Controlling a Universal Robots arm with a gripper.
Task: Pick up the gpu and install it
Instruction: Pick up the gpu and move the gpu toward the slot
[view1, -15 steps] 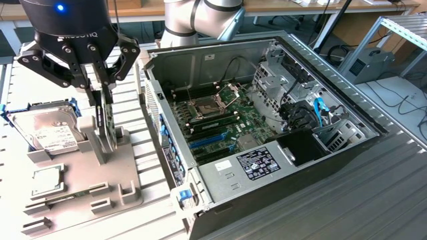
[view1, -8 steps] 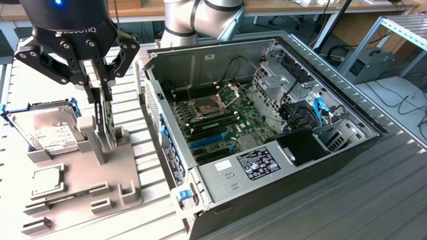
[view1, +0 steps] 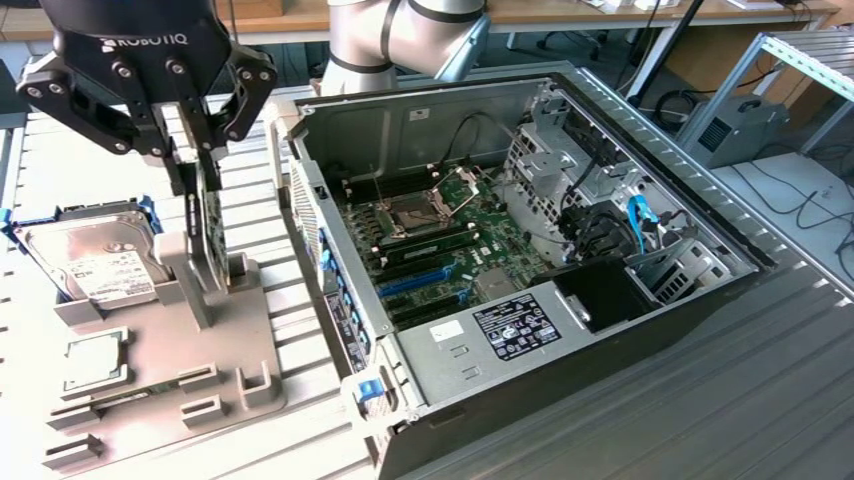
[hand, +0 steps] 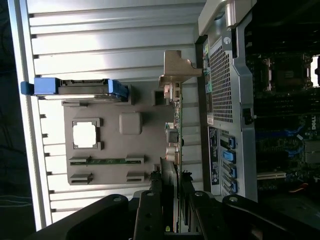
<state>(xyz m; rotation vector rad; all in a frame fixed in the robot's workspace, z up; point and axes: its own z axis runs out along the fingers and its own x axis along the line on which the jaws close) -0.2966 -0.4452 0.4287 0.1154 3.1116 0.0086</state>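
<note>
Gripper (view1: 196, 185) jaws pinch the upright gpu (view1: 210, 250) at the grey holder (view1: 160, 360) on a ribbed metal worktop (view1: 747, 400), desks (view1: 574, 12) behind.

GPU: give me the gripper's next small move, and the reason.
Probably a short, straight lift, provided the gpu is already held. The gripper sits over its top edge, and the card stands upright in a slot of the gray holder, so pulling sideways toward the computer case could jam it.
</note>
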